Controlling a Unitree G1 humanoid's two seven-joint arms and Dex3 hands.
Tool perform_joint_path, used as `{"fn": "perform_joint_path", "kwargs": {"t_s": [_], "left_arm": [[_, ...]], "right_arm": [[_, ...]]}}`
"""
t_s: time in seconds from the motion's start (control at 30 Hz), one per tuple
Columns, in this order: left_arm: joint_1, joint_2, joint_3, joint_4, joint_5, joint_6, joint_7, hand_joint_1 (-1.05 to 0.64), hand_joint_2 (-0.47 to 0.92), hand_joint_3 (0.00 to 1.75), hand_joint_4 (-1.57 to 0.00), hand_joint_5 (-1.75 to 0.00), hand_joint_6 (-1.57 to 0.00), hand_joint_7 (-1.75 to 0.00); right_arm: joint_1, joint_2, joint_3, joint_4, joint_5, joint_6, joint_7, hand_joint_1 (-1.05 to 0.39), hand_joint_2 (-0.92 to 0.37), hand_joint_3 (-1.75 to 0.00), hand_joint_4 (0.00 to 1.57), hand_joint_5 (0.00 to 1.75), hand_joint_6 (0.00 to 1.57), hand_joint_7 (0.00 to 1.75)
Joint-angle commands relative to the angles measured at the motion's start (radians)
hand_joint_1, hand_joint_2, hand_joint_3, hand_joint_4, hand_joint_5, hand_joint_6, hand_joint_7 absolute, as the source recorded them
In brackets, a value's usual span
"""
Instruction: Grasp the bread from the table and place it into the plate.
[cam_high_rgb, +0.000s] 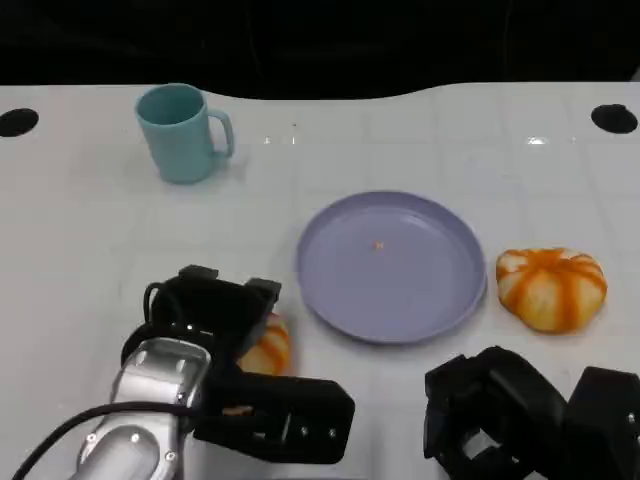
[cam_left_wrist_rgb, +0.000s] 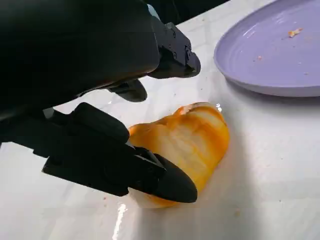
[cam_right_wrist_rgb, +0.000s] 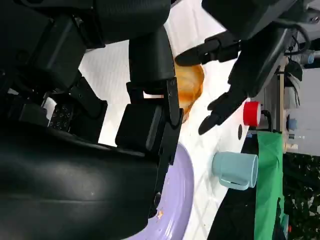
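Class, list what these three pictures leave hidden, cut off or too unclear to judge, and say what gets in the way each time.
- Head view: the left hand covers most of the near bread; contact cannot be judged here.
- Left wrist view: the bread's near end lies behind a black finger; the plate is cut off by the frame edge.
- Right wrist view: the right hand blocks most of the plate.
- Head view: the right hand is cut off by the lower edge.

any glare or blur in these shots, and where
Head view: small glare spots on the far table, otherwise sharp. Left wrist view: the left hand up close is soft, and a bright glint sits beside the bread. Right wrist view: near black shell dark and blurred.
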Motion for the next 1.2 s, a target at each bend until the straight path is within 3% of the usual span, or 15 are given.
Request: {"fn": "perform_joint_path", "kwargs": {"t_s": [0.03,0.13,0.23,0.27,0.33,0.47,0.6,0.7,0.77,0.8,0.87,0.9,0.97,1.03,1.2], "left_arm": [[-0.045,0.002,-0.015,0.102,-0.031,0.011,0.039,-0.78,0.86,0.00,-0.09,-0.59,-0.16,0.00],[-0.064,0.001,-0.019,0.162,-0.067,-0.004,0.076,-0.69,0.85,0.00,-0.11,-0.62,-0.20,-0.02],[-0.076,0.020,-0.025,0.210,-0.112,-0.055,0.122,-0.49,0.86,0.01,-0.34,-0.87,-0.50,-0.10],[-0.079,0.026,-0.027,0.221,-0.124,-0.070,0.136,-0.42,0.88,0.01,-0.46,-1.04,-0.66,-0.12],[-0.075,0.030,-0.017,0.247,-0.167,-0.110,0.203,-0.34,0.91,0.03,-0.65,-1.20,-0.91,-0.17],[-0.074,0.043,-0.007,0.302,-0.236,-0.178,0.315,-0.32,0.92,0.08,-0.83,-1.35,-1.12,-0.20],[-0.079,0.055,-0.019,0.341,-0.252,-0.200,0.377,-0.34,0.92,0.07,-0.83,-1.42,-1.14,-0.16],[-0.076,0.058,-0.028,0.401,-0.247,-0.238,0.510,-0.29,0.91,0.25,-0.81,-1.59,-1.21,-0.18],[-0.076,0.052,-0.030,0.458,-0.250,-0.276,0.632,-0.27,0.78,0.58,-0.82,-1.71,-1.08,-0.56],[-0.079,0.048,-0.033,0.492,-0.250,-0.292,0.691,-0.26,0.69,0.79,-0.84,-1.73,-0.98,-0.83],[-0.091,0.041,-0.044,0.561,-0.249,-0.314,0.789,-0.26,0.63,0.94,-0.84,-1.74,-0.88,-1.04],[-0.097,0.038,-0.049,0.597,-0.250,-0.327,0.838,-0.27,0.61,1.03,-0.83,-1.74,-0.77,-1.32],[-0.109,0.032,-0.055,0.661,-0.259,-0.365,0.931,-0.27,0.58,1.12,-0.83,-1.75,-0.67,-1.59],[-0.120,0.028,-0.059,0.707,-0.270,-0.399,0.993,-0.26,0.56,1.16,-0.83,-1.75,-0.64,-1.71],[-0.135,0.035,-0.065,0.739,-0.287,-0.435,1.051,-0.26,0.51,1.22,-0.84,-1.75,-0.63,-1.75]], "right_arm": [[0.009,-0.009,-0.004,-0.019,-0.003,0.003,-0.005,-1.05,-0.06,-1.32,1.56,1.25,1.57,1.01],[0.014,-0.008,-0.004,-0.029,0.002,0.017,-0.004,-1.05,-0.05,-1.32,1.56,1.25,1.57,1.01],[0.018,-0.005,-0.006,-0.031,0.011,0.020,0.003,-1.05,-0.06,-1.32,1.55,1.26,1.57,1.00],[0.017,-0.005,-0.007,-0.030,0.012,0.017,0.004,-1.05,-0.06,-1.32,1.55,1.26,1.57,1.00],[0.017,-0.006,-0.006,-0.029,0.005,0.012,0.001,-1.05,-0.07,-1.31,1.55,1.27,1.57,1.00],[0.016,-0.008,-0.006,-0.033,0.002,0.023,-0.002,-1.05,-0.07,-1.31,1.55,1.27,1.57,1.00],[0.013,-0.008,-0.006,-0.033,-0.001,0.028,-0.007,-1.05,-0.05,-1.31,1.55,1.27,1.57,1.01],[0.008,-0.007,-0.008,-0.025,0.003,0.023,-0.003,-1.05,-0.05,-1.32,1.56,1.27,1.57,1.01],[0.006,-0.005,-0.011,-0.016,0.013,0.017,0.006,-1.05,-0.05,-1.32,1.56,1.26,1.57,1.01],[0.004,-0.005,-0.012,-0.011,0.015,0.011,0.010,-1.05,-0.05,-1.32,1.56,1.26,1.57,1.00],[0.004,-0.005,-0.013,-0.006,0.018,0.006,0.014,-1.05,-0.06,-1.31,1.56,1.26,1.57,0.99],[0.005,-0.005,-0.014,-0.010,0.019,0.011,0.014,-1.05,-0.06,-1.31,1.56,1.25,1.57,0.99],[0.008,-0.006,-0.014,-0.017,0.020,0.018,0.013,-1.05,-0.06,-1.31,1.56,1.25,1.57,0.99],[0.010,-0.006,-0.013,-0.019,0.021,0.016,0.013,-1.05,-0.06,-1.31,1.57,1.25,1.57,0.99],[0.012,-0.007,-0.013,-0.022,0.018,0.016,0.010,-1.05,-0.07,-1.30,1.57,1.25,1.57,0.99]]}}
